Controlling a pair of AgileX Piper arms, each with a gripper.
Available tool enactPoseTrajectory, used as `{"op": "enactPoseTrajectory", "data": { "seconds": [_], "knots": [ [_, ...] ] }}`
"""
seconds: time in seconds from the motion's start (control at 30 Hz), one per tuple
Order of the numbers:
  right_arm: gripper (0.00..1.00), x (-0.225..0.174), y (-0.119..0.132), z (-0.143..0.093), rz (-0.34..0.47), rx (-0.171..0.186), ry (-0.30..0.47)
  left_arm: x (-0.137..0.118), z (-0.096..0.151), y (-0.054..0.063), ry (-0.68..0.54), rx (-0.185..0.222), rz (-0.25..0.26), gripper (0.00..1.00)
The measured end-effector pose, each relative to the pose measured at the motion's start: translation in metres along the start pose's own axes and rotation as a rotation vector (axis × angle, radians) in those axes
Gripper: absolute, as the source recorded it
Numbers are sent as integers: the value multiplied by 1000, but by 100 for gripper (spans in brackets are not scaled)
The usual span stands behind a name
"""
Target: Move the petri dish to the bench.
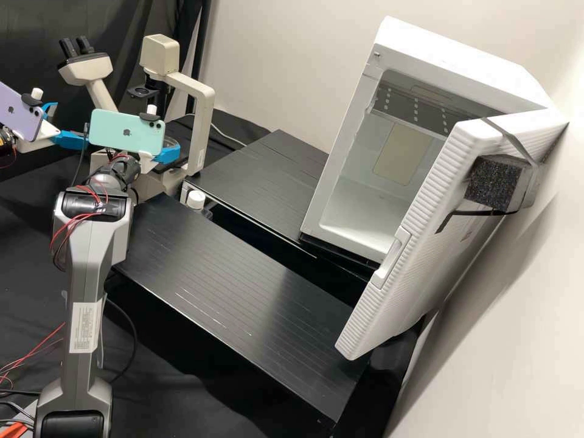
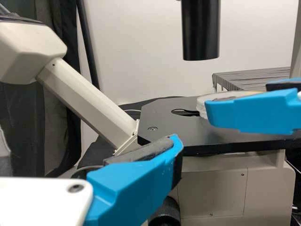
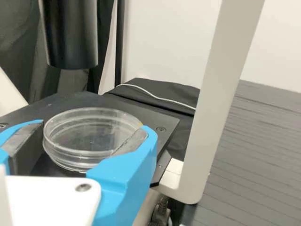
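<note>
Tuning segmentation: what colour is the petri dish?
The petri dish is clear and colourless; best in right wrist view.

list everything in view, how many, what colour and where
petri dish: one, clear, between the right gripper's fingers at the microscope
microscope: one, cream and black, beyond the arms
platforms: two, black, mid-bench
cabinet: one, white, open, high view's right
foam block: one, dark, strapped to its door
curtain: black, behind the microscope
cables: several, red, black, white, around arms and bench
phones: two, mint and purple, on the arms
arms: two, dark grey, high view's left
grippers: two, white, blue-fingered, by the microscope
</note>
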Motion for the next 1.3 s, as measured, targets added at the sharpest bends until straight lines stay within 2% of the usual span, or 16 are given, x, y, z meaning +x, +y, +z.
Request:
{"op": "enactPoseTrajectory", "data": {
  "seconds": [0.1, 0.3, 0.47, 0.6, 0.83, 1.0, 1.03, 1.17, 1.3],
  "knots": [
    [0, -6, 7, -1, 40, -12, 8, 0, 0, 0, 0, 0, 0, 100],
    [0, -15, 18, -2, 109, -5, 16, 0, 0, 0, 0, 0, 0, 100],
    [0, -20, 18, -1, 99, -1, 25, 0, 0, 0, 0, 0, 0, 100],
    [0, -32, 18, 2, 80, -19, 40, 0, 0, 0, 0, 0, 0, 100],
    [0, -77, 30, 13, 133, -42, 74, 0, 0, 0, 0, 0, 0, 100],
    [0, -121, 41, 26, 220, -37, 94, 0, 0, 0, 0, 0, 0, 100],
    [0, -128, 45, 26, 241, -26, 103, 0, 0, 0, 0, 0, 0, 100],
    [0, -155, 38, 41, 245, -38, 94, 0, 0, 0, 0, 0, 0, 100],
    [0, -178, 28, 62, 215, -55, 61, 0, 0, 0, 0, 0, 0, 100]
  ]
}}
